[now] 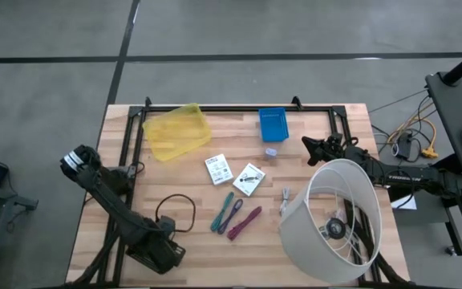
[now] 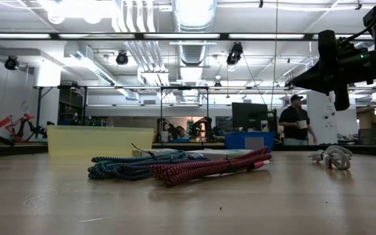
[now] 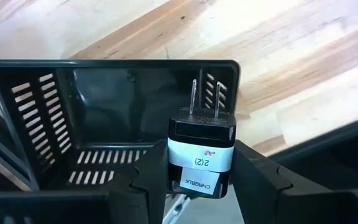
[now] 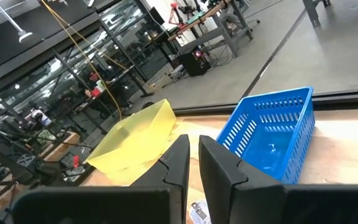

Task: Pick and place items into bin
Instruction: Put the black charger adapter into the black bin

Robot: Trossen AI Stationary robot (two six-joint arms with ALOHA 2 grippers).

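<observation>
My left gripper [image 3: 201, 168] hangs at the table's near left [image 1: 157, 247], shut on a black charger plug [image 3: 201, 134] with a white label, above a black slotted bin [image 3: 104, 106]. Teal, purple and magenta braided cords [image 1: 233, 215] lie side by side mid-table. Behind them lie two white printed packets [image 1: 217, 168] [image 1: 249, 178], with a small bundled white cord to their right and a lavender bit [image 1: 270, 152] farther back. My right gripper [image 1: 310, 148] waits shut at the right, held level with nothing in it [image 4: 193, 155]. My left gripper pinches the charger plug's body by its two opposite sides [image 3: 171, 163] between its two fingers [image 3: 143, 180]. The fingers point down from above. The plug is lifted clear over the black bin's open top, with its two metal prongs [image 3: 205, 96] pointing away from the gripper.
A blue bin [image 1: 273, 123] and a yellow bin [image 1: 176, 131] stand at the far edge. A big white lampshade [image 1: 335, 221] lies on its side at the near right. A loop of black cord [image 1: 176, 212] lies beside my left arm. A person [image 2: 297, 121] stands beyond the table.
</observation>
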